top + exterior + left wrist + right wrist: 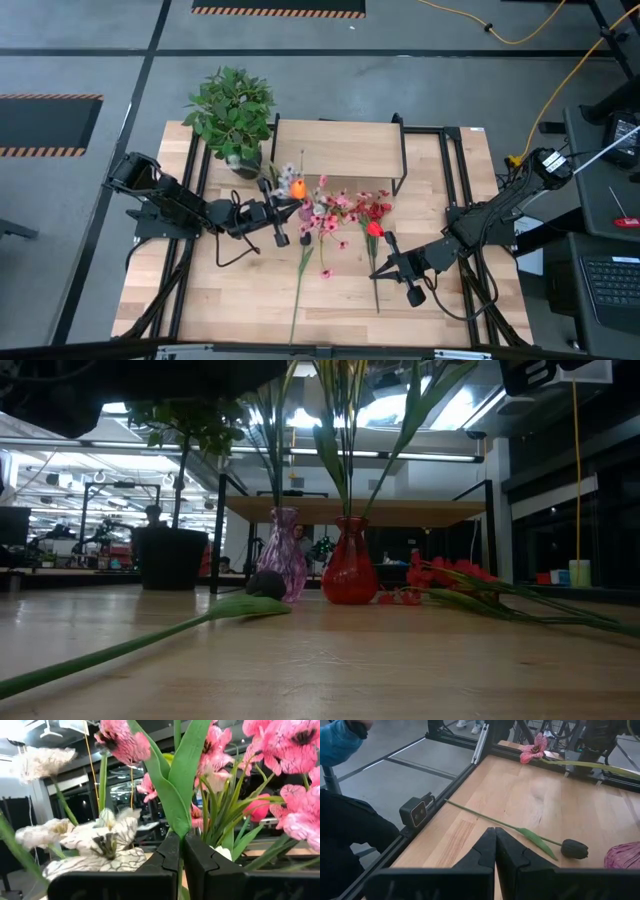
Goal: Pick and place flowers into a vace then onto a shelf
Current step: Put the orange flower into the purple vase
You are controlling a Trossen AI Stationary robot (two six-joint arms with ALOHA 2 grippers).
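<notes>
L gripper pinching green stem of flowers just in front of shelf | R gripper pressed together, empty, nearer table's front than shelf; loose dark-bloom flower lies on tabletop

I see a bushy potted plant at the far left corner of my wooden table, beside the low board. Yellow cable loops over the grey floor. A laptop sits off to the right. Someone's blue sleeve shows beyond the table edge
</notes>
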